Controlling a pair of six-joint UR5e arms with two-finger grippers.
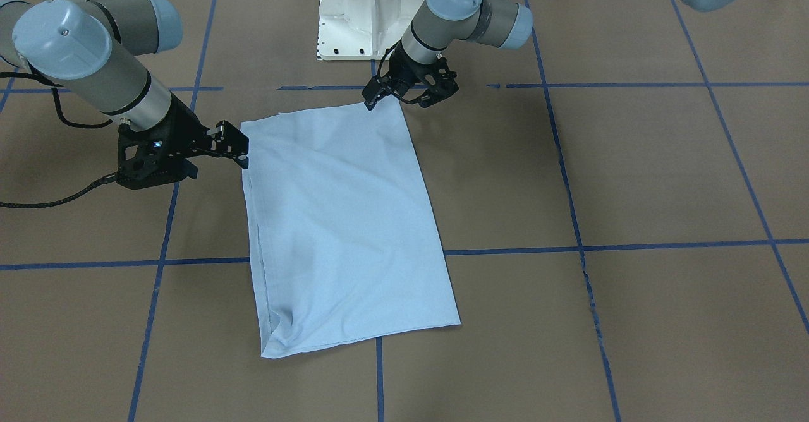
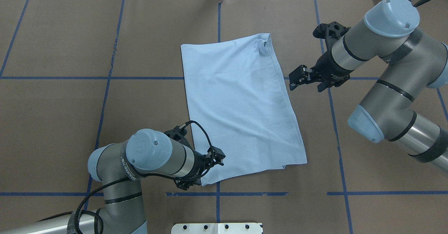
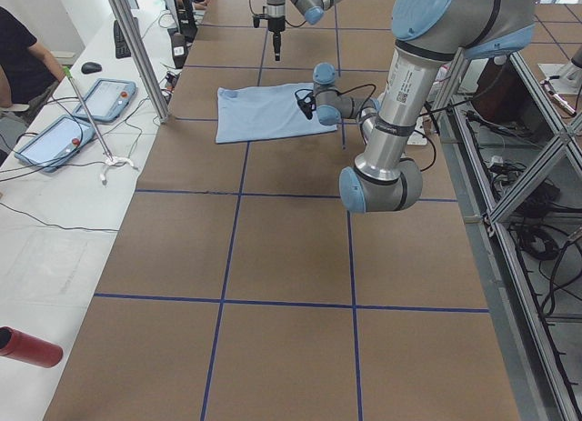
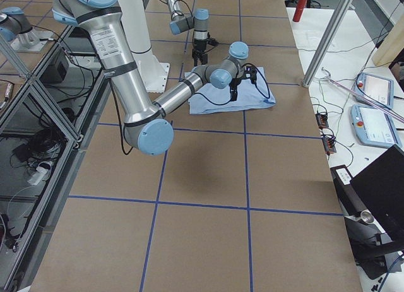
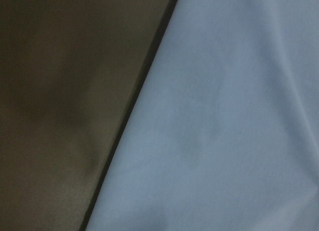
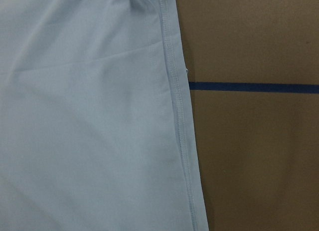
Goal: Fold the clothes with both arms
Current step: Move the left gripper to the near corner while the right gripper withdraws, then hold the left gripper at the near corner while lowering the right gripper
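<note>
The clothes are one light blue T-shirt point(image 1: 341, 220) point(image 2: 241, 104), folded into a flat rectangle mid-table, with no print or tag showing. My left gripper point(image 1: 373, 98) point(image 2: 218, 158) hangs low over the shirt's corner nearest the robot, its fingers wide apart. The left wrist view is a blurred close-up of the cloth edge point(image 5: 224, 116) against the brown table. My right gripper point(image 1: 235, 147) point(image 2: 296, 78) hovers open beside the shirt's long hemmed edge point(image 6: 174, 91), holding nothing. Neither wrist view shows any fingers.
The white pedestal base point(image 1: 370, 18) stands at the robot's side of the table. Blue tape lines point(image 2: 105, 78) grid the brown tabletop. Beyond the far edge sit tablets point(image 3: 55, 139), a red cylinder point(image 3: 27, 346), metal posts and a seated person point(image 3: 18, 66).
</note>
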